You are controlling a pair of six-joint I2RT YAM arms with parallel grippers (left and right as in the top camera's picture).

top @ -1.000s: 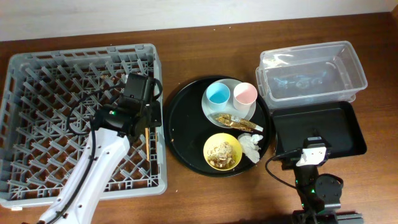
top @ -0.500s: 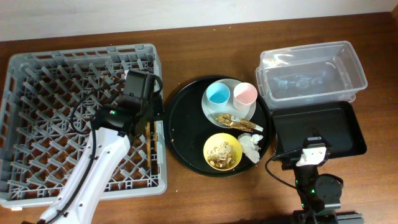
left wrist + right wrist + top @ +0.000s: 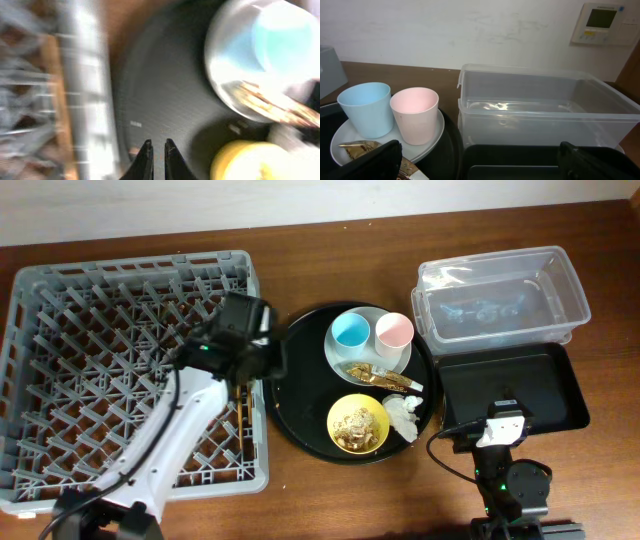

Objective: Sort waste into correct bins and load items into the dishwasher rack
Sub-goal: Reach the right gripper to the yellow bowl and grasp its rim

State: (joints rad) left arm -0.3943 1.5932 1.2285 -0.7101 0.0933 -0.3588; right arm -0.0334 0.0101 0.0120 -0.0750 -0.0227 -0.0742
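Grey rack (image 3: 90,330) fills the left of the overhead view, with the chopsticks (image 3: 244,416) lying inside along its right wall. Just beside it sits the round tray (image 3: 300,395), carrying the plate (image 3: 338,358) with the blue cup (image 3: 351,332), pink cup (image 3: 394,332) and wrapper (image 3: 370,372), the bowl (image 3: 378,438) of scraps (image 3: 355,423), and the napkin (image 3: 405,415) at the bowl's right. The tub (image 3: 503,295) and the flat bin (image 3: 540,385) stand right of the tray, touching each other. The left gripper (image 3: 270,358) hangs over the gap between rack and tray; the right gripper (image 3: 504,405) rests at the flat bin's near edge. The left wrist view is blurred: rack wall (image 3: 87,90) and chopsticks (image 3: 50,100) at left, tray (image 3: 165,100), plate (image 3: 225,95), blue cup (image 3: 285,35), wrapper (image 3: 270,102) and bowl (image 3: 240,160) ahead. The left gripper (image 3: 156,150) has its fingers drawn almost together over bare tray, gripping nothing. In the right wrist view the right gripper (image 3: 480,162) is spread wide and empty, its fingers (image 3: 370,160) at the frame's corners, facing both cups (image 3: 365,110) (image 3: 415,115), the plate (image 3: 437,132) and the tub (image 3: 545,115). A wall panel (image 3: 602,22) bears print too small to read.
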